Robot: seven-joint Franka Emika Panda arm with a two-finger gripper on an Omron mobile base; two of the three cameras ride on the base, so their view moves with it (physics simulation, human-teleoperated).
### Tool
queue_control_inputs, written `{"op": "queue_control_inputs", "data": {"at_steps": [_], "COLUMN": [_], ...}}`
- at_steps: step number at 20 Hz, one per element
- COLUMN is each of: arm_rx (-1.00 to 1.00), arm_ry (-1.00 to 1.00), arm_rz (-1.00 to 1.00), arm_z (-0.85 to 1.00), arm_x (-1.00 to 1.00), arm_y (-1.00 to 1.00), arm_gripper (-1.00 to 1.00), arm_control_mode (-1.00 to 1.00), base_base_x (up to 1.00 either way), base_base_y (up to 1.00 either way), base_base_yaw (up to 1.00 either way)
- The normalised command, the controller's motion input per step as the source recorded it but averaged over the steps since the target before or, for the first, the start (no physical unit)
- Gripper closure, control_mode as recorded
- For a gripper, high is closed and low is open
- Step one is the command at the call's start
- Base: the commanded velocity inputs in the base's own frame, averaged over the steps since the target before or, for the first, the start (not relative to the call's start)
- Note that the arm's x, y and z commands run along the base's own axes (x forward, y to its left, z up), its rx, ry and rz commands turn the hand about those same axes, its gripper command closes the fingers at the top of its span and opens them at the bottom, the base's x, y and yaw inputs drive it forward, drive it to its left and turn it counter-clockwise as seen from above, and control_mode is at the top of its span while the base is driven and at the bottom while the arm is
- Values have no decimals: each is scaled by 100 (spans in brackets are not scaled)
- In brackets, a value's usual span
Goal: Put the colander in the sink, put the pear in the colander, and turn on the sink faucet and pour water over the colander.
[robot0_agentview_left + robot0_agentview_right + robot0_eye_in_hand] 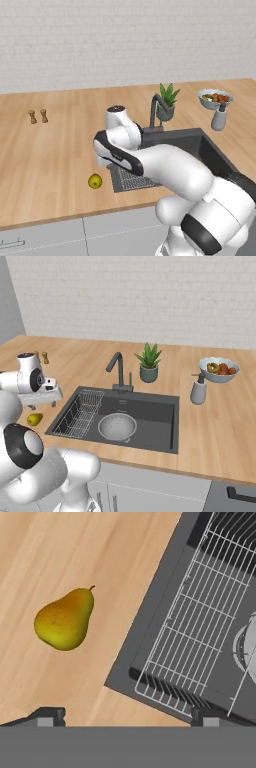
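The yellow-green pear (65,618) lies on its side on the wooden counter just left of the sink (165,406), also seen as the pear (95,181) and the pear (34,419). The light grey colander (117,426) rests in the sink basin beside the wire rack (80,413); its rim (247,647) shows at the right edge of the hand view. My gripper (127,716) hangs open over the counter between the pear and the sink's left rim, with nothing between its fingers. The dark faucet (117,368) stands behind the basin, and no water shows.
A potted green plant (148,362) stands behind the sink next to the faucet. To the right are a grey soap dispenser (198,388) and a pale bowl of fruit (219,368). Two small shakers (38,116) sit far left on the counter.
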Motion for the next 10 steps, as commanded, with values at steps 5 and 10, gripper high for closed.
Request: {"op": "queue_control_inputs", "data": {"at_steps": [5, 10], "arm_rx": [1, 9], "arm_ry": [2, -2], "arm_rz": [0, 0], "arm_z": [-24, -51], "arm_x": [0, 0], "arm_y": [19, 13], "arm_gripper": [-100, -100], "arm_control_mode": [-100, -100], "base_base_x": [0, 0], "base_base_y": [0, 0], "base_base_yaw": [0, 0]}}
